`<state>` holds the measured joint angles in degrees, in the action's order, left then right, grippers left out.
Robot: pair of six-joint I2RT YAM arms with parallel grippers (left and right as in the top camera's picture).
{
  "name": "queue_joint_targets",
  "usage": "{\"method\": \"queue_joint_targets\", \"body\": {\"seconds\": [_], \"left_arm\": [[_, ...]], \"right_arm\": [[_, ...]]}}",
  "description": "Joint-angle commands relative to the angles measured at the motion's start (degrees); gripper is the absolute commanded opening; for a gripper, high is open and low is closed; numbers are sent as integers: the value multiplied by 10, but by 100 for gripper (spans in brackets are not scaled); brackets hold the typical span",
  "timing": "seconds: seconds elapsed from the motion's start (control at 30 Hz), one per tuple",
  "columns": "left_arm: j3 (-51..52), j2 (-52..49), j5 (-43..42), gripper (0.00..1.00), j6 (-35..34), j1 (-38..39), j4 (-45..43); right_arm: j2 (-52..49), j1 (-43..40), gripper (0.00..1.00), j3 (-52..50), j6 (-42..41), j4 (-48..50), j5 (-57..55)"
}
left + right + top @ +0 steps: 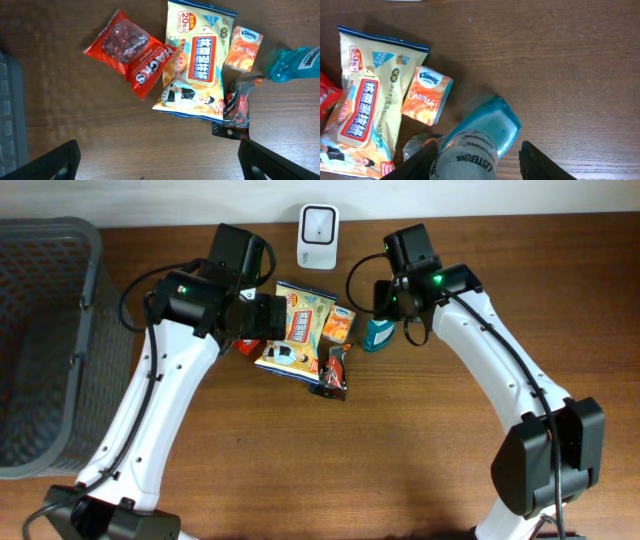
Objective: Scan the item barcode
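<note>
Right wrist view: the right pincer (476, 150) stands apart around the teal plastic mouthwash bottle (485, 125), toward the counter's far edge, not clamped. The left pincer (159, 145) is wide apart and empty. Lifting and scanning are not yet done.

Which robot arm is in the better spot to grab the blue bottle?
Right. The right gripper has a finger on each side of the teal Listerine bottle, not yet squeezing it. The left gripper hangs wide open by the yellow snack bag, with nothing between its fingers.
</note>
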<state>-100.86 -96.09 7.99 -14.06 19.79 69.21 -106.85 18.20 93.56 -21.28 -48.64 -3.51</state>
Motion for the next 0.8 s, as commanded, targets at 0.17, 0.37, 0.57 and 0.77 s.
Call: {"method": "queue_joint_targets", "body": {"seconds": [0.17,0.37,0.57,0.77], "left_arm": [[-4,-3,4,99,9,1,-1],[-4,-3,4,99,9,1,-1],[-4,-3,4,99,9,1,-1],[-4,-3,4,99,9,1,-1]], "right_arm": [[-3,1,47,12,-2,5,-17],[-3,1,32,11,-2,0,-17],[-3,1,31,12,-2,-28,-17],[-3,1,32,12,0,-79,-17]]}}
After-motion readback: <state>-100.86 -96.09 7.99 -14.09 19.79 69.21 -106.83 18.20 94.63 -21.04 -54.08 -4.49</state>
